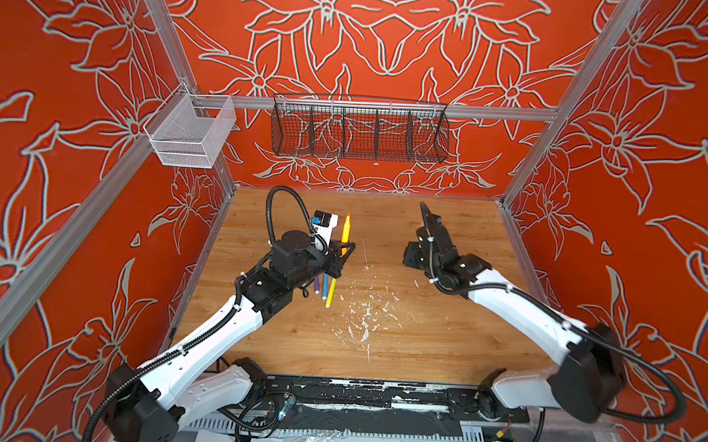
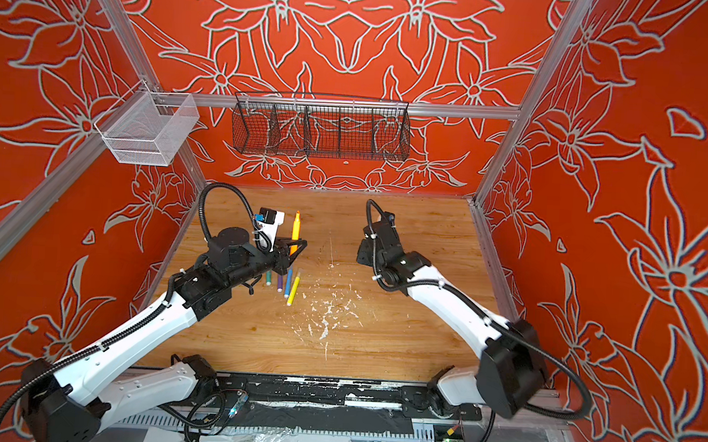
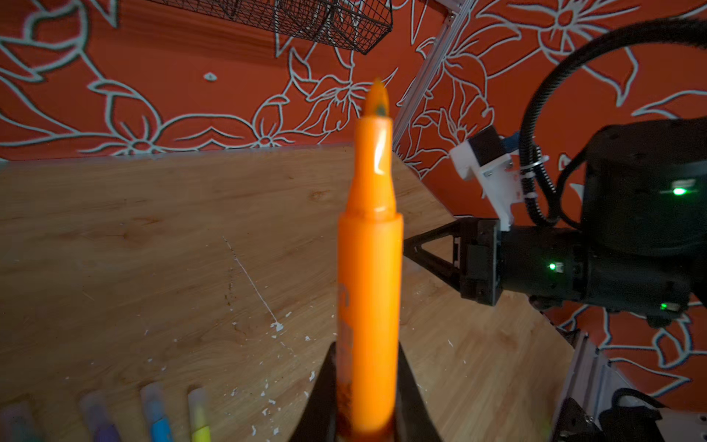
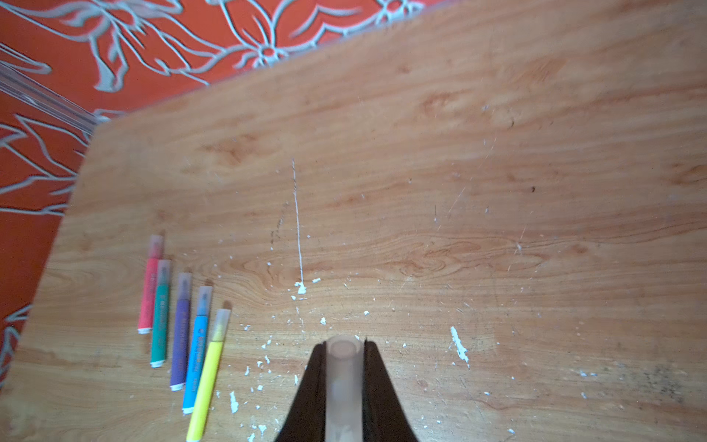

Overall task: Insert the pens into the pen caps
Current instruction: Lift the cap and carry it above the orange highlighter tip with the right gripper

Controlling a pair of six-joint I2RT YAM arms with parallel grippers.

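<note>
Since the orange pen point(image 3: 369, 287) is a slim tube of stiff, glossy plastic, it is judged to be light and rigid but apt to slip or swivel between hard pads. It is best held on the rear of the barrel, so that the tapered neck and nib are left free. That is how it is held: the fingers of the left gripper point(image 3: 366, 348) are clamped on its lower barrel, clear of the table point(image 4: 459, 191).

Its long axis is carried crosswise to the fingers. In both top views the nib is seen pointing toward the back wall, away from the robot's base. How steeply it is raised cannot be told.

The translucent cap point(image 4: 343, 379) is pinched between the closed fingers of the right gripper point(image 4: 344, 344). It is judged to be thin-walled and easily squeezed out of round, so a light hold behind the mouth is called for. Its axis lies along the fingers, with the open mouth turned forward toward the table. The orange pen is not seen in the right wrist view, so mouth and nib are judged not yet lined up.

Five pens are laid side by side on the table, already capped: pink-red pen point(image 4: 148, 291), green pen point(image 4: 160, 317), purple pen point(image 4: 180, 336), blue pen point(image 4: 197, 348) and yellow pen point(image 4: 208, 379).
</note>
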